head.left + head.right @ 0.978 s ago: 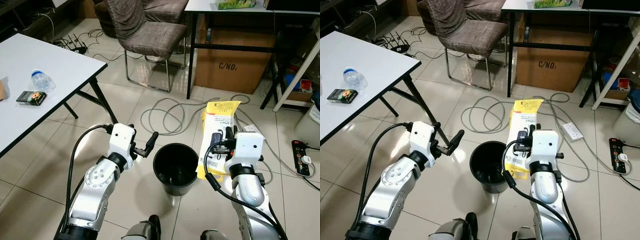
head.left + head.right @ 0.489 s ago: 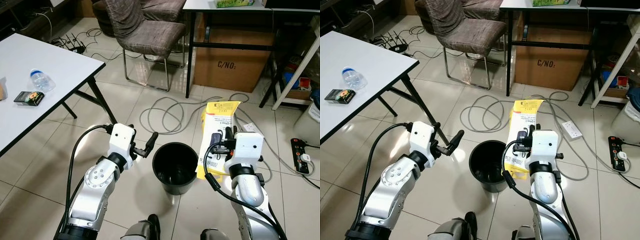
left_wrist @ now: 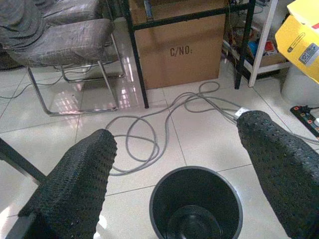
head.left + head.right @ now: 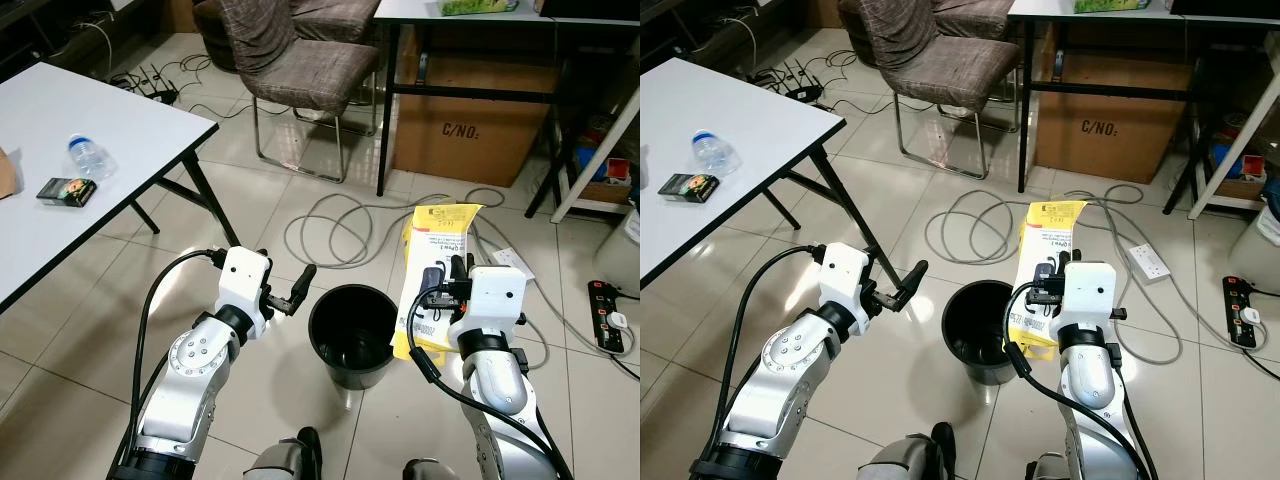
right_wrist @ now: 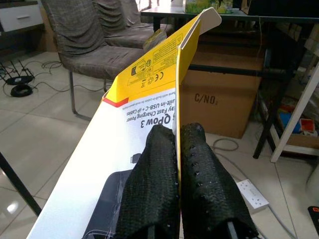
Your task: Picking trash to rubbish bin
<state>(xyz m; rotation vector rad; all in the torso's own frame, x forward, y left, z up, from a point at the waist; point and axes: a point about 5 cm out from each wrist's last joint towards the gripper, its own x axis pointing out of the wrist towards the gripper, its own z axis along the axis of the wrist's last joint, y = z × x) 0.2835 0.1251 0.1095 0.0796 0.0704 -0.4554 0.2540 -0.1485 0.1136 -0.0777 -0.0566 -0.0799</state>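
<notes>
A black rubbish bin (image 4: 351, 335) stands on the tiled floor between my two arms. My right gripper (image 4: 446, 271) is shut on a flattened yellow and white carton (image 4: 432, 272), held upright just right of the bin's rim. The right wrist view has both fingers (image 5: 154, 184) pinched on the carton's edge (image 5: 149, 89). My left gripper (image 4: 297, 286) is open and holds nothing, just left of the bin. The left wrist view looks between the two fingers (image 3: 75, 184) down into the bin (image 3: 195, 204).
A white table (image 4: 60, 190) on my left carries a plastic bottle (image 4: 87, 158) and a small dark box (image 4: 66, 192). Grey cables (image 4: 340, 232) loop across the floor ahead. Behind them are a chair (image 4: 300, 65) and a cardboard box (image 4: 470, 120) under a desk, and a power strip (image 4: 608, 324) is off to the right.
The camera has shifted slightly; both arms, the carton and the bin keep their places relative to each other.
</notes>
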